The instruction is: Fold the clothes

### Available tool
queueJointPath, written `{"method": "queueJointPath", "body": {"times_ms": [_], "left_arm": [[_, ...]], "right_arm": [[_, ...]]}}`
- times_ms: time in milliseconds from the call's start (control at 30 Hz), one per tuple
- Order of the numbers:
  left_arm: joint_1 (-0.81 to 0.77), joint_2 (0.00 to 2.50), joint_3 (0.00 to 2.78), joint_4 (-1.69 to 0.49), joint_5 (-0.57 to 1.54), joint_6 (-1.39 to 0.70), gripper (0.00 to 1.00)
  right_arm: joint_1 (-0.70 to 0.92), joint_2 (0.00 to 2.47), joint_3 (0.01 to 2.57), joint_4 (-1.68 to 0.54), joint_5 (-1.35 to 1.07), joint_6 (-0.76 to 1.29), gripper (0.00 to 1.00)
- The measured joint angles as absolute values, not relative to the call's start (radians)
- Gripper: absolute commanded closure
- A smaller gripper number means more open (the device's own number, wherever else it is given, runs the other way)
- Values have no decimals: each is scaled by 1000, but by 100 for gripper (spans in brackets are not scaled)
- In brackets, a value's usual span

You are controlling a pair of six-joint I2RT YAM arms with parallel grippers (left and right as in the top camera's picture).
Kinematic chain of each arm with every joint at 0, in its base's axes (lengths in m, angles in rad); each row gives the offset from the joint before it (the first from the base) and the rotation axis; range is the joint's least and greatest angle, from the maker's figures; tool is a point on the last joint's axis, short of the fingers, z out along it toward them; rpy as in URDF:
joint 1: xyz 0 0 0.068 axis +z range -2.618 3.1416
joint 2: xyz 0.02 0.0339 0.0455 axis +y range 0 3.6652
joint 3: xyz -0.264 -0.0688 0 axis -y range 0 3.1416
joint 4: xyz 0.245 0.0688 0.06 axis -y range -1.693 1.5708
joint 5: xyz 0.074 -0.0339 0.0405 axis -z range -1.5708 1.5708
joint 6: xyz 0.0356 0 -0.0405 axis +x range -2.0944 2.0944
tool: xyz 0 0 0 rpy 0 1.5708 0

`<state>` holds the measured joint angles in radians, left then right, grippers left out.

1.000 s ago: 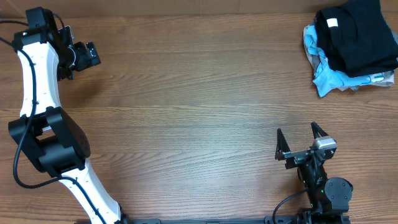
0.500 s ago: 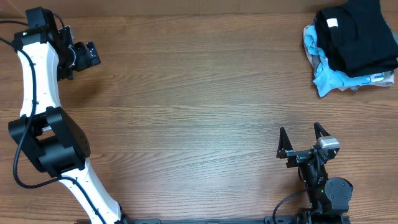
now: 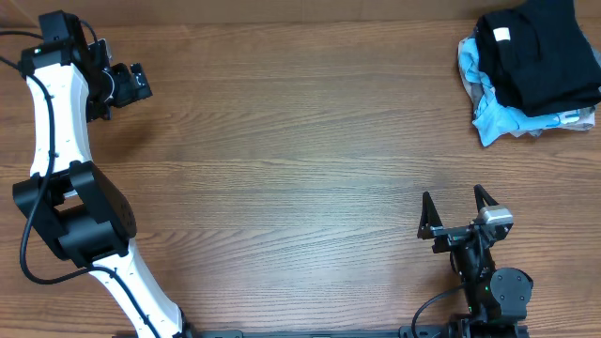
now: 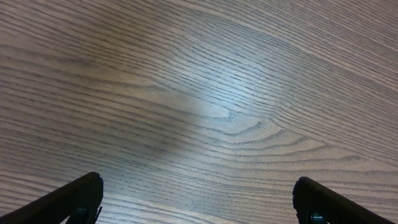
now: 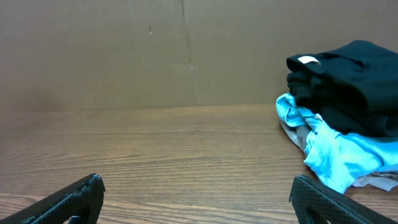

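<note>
At the far right corner of the table [image 3: 282, 169], the black clothes [image 3: 540, 56] sat heaped on a light blue garment [image 3: 493, 120]. Both grippers were wide open & held nothing: left gripper [image 3: 139, 83] far off, right gripper [image 3: 452, 199] nearer. A grab could prob. catch the blue one too, since they touched.
</note>
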<state>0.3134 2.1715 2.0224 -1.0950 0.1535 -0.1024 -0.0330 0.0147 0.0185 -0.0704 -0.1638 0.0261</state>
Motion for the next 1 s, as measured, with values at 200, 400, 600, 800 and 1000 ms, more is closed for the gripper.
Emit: {"method": "queueJointPath", "body": {"times_ms": [200, 400, 600, 800, 1000], "left_arm": [[313, 2172, 2022, -1095, 154, -102, 0], [313, 2172, 2022, -1095, 154, -102, 0], [313, 2172, 2022, -1095, 154, -102, 0], [271, 2149, 2021, -1095, 144, -102, 0], [89, 1983, 2020, -1087, 19, -102, 0]], "right_arm": [[-33, 15, 19, -71, -164, 26, 0], [-33, 15, 19, -71, -164, 26, 0], [-33, 15, 19, -71, -163, 26, 0], [-33, 15, 19, -71, -164, 26, 0], [-33, 15, 19, -71, -164, 26, 0]]}}
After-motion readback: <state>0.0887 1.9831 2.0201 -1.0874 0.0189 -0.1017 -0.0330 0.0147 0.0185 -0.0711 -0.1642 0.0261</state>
